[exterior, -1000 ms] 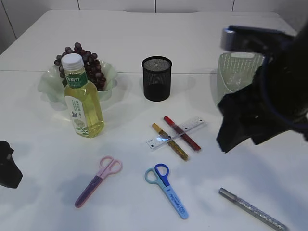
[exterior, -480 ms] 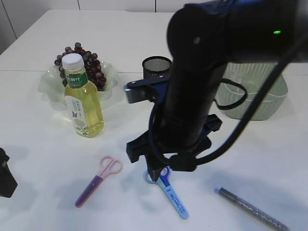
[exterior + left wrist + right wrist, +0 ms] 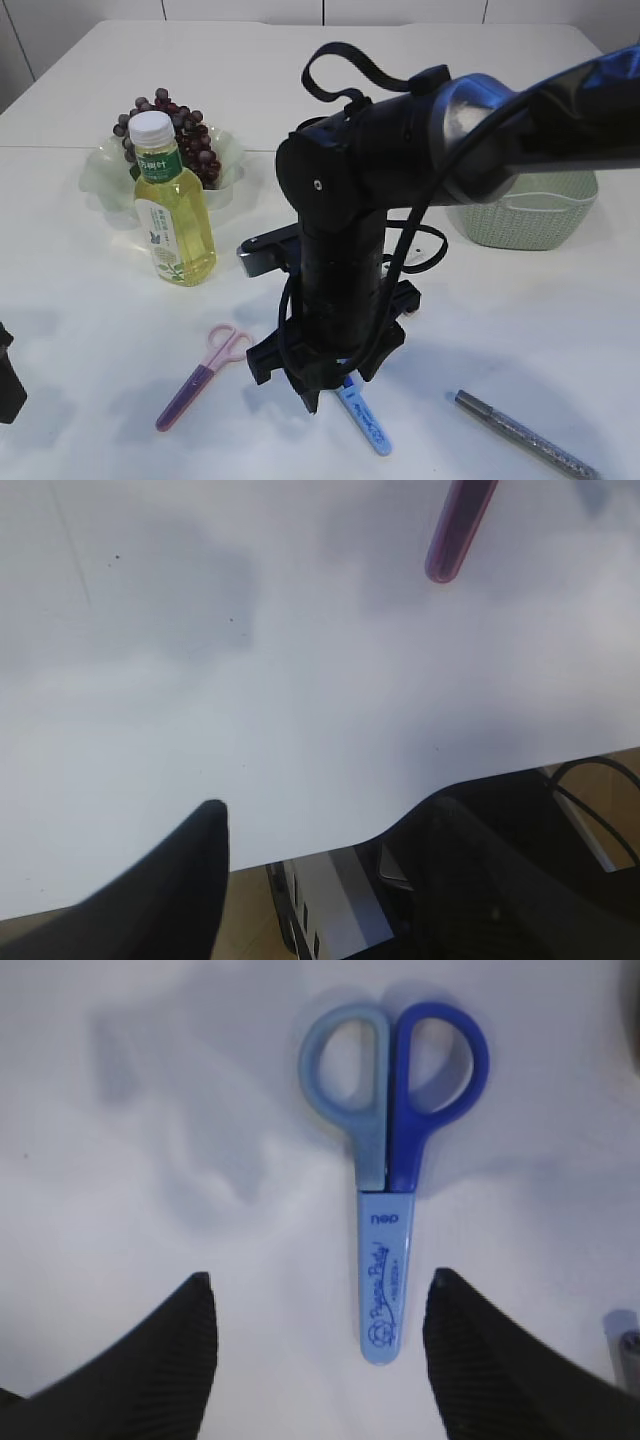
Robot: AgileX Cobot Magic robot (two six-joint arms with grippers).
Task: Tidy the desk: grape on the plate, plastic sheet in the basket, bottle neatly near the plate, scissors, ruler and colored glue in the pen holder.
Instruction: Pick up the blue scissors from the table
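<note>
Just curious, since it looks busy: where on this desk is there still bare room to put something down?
Bare patches: the near-left corner beside the pink scissors, and the far table behind the grape plate. Crowded: the middle, where the right gripper hovers over the blue scissors.

Light was bright and even, falling from above; the white surface (image 3: 520, 330) showed only soft grey shadows. The left wrist view was clear and in focus. The blue scissors (image 3: 388, 1195) were sharp, the near black fingers (image 3: 150, 1370) blurred.
</note>
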